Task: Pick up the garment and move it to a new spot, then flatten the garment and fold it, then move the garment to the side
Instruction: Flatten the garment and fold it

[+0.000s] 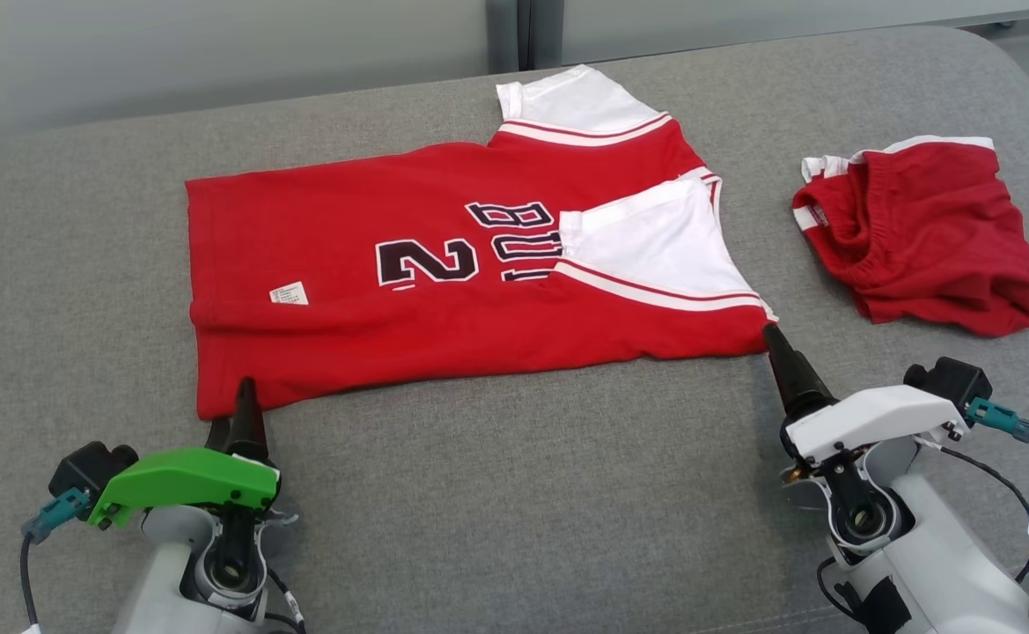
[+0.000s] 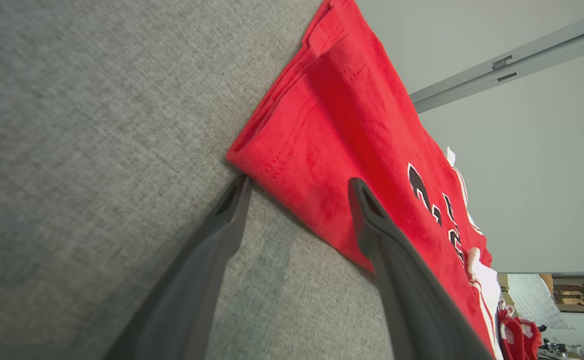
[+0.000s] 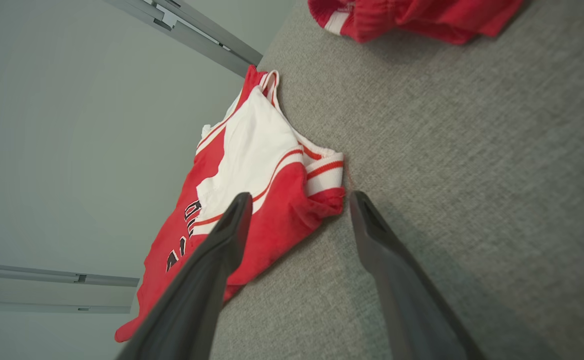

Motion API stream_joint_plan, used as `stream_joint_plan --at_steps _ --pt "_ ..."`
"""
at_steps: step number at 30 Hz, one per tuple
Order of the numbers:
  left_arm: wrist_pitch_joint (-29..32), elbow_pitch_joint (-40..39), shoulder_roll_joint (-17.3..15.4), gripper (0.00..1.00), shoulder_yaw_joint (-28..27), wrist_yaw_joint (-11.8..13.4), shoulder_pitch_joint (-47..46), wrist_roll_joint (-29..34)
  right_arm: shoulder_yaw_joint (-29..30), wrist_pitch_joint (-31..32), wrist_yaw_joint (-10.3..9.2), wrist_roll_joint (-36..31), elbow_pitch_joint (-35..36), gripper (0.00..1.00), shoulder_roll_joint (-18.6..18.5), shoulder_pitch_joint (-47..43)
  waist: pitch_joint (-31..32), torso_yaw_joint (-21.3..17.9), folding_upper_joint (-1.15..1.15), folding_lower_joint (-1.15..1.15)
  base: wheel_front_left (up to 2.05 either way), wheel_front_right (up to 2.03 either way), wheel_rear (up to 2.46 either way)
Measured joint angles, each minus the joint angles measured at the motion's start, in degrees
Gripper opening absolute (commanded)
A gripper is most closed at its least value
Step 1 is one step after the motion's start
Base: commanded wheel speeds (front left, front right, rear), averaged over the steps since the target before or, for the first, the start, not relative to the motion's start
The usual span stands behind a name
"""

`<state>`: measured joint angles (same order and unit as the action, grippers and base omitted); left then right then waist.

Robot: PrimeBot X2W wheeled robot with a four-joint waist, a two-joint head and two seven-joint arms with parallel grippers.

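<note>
The red short-sleeved jersey with white sleeves and dark lettering [image 1: 444,291] lies spread out in the middle of the grey woven fabric surface [image 1: 514,493]. A crumpled pair of red shorts with white trim [image 1: 928,238] sits apart from it at its 3 o'clock. The left gripper [image 1: 246,396] stands released at the jersey's 7 o'clock corner, jaws spread wide about the hem corner and grasping nothing, and the right gripper [image 1: 775,339] is likewise released at the 4 o'clock corner, its fingers [image 3: 232,220] straddling the shoulder edge there.
</note>
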<state>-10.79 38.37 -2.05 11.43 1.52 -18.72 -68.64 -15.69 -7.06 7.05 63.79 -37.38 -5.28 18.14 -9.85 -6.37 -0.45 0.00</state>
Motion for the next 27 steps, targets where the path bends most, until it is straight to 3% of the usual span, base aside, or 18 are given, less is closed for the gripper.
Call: stream_joint_plan --at_steps 19,21,22,23,24,25,27 --pt "0.15 -1.96 -0.3 1.0 2.15 1.53 -4.36 -5.7 0.16 1.13 0.0 1.38 -3.0 1.0 0.56 4.19 -4.39 1.46 0.0 0.0 0.0 0.0 0.0" --pt "0.08 -2.05 -0.35 0.47 2.46 1.52 -4.84 -6.11 0.16 1.11 0.0 1.37 -3.54 0.99 0.46 5.0 -4.81 1.65 0.0 0.0 0.0 0.0 0.0" --pt "-0.08 -2.1 -0.36 0.37 2.6 1.52 -4.94 -6.3 0.14 1.1 0.0 1.37 -3.78 0.91 0.37 5.35 -4.96 1.73 0.0 0.0 0.0 0.0 0.0" --pt "-0.21 -2.11 -0.38 0.25 2.8 1.52 -4.98 -6.33 0.12 1.05 0.0 1.37 -3.98 0.72 0.22 5.77 -5.07 1.79 0.0 0.0 0.0 0.0 0.0" --pt "-0.45 -2.12 -0.38 0.0 3.03 1.52 -5.03 -6.34 0.08 1.07 0.0 1.37 -4.25 0.47 0.14 6.18 -5.15 1.83 0.0 0.0 0.0 0.0 0.0" --pt "-0.6 -2.13 -0.41 0.0 3.16 1.52 -5.06 -6.34 -0.03 1.05 0.0 1.36 -4.44 0.45 0.12 6.4 -5.21 1.85 0.0 0.0 0.0 0.0 0.0" --pt "-0.7 -2.14 -0.38 0.0 3.42 1.52 -5.07 -6.79 -0.27 1.05 0.0 1.36 -4.81 0.33 0.09 6.76 -5.33 1.89 0.0 0.0 0.0 0.0 0.0"
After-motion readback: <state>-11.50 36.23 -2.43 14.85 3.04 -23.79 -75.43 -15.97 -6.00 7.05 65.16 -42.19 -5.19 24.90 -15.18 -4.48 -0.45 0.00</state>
